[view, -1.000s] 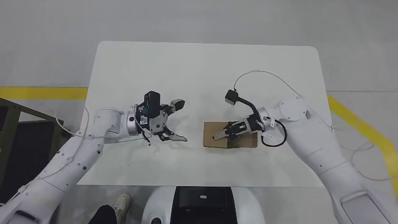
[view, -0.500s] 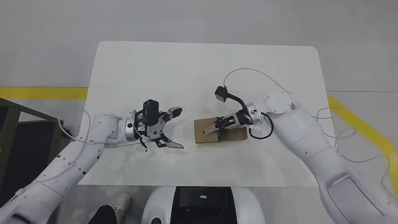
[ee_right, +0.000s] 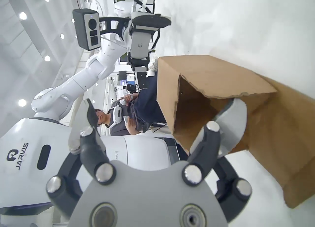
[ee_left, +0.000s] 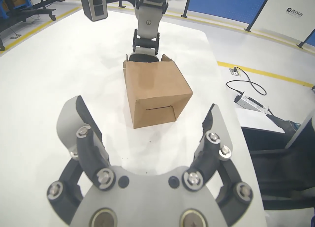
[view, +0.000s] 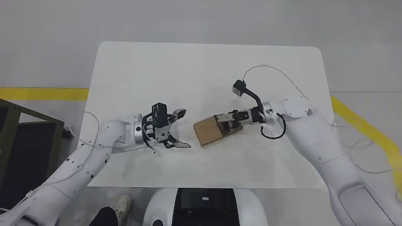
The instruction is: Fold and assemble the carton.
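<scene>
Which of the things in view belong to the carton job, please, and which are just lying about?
Job: carton; right gripper, one finger inside it; open left gripper facing it; table.
Lying about: power adapter and cable beyond the table's edge; dark rack beside the table.

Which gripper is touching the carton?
The right gripper: one finger sits inside the carton's open end. The left gripper is open at the carton's other side, apart from it.
</scene>
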`<state>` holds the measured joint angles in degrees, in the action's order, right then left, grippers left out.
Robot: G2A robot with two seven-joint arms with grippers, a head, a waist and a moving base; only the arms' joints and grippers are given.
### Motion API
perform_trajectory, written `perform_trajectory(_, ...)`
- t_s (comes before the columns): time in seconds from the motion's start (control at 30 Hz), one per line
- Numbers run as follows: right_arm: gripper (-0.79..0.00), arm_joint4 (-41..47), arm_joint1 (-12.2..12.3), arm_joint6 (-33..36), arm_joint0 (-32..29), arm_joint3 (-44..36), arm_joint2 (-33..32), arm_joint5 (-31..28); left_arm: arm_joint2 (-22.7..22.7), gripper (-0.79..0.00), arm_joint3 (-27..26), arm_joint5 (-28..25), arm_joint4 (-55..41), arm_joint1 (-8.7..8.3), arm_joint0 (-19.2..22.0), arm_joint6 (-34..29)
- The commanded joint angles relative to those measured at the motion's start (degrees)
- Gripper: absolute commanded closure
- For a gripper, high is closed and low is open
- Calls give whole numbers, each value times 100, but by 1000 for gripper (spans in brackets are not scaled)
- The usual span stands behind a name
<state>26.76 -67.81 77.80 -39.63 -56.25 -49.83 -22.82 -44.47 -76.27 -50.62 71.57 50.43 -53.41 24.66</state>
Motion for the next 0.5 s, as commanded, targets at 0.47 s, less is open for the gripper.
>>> perform_trajectory(0.47,-785,-766,651,-869,-1748,-2954,-1714,760,55,-785,-695,883,60,163,-314,-1158)
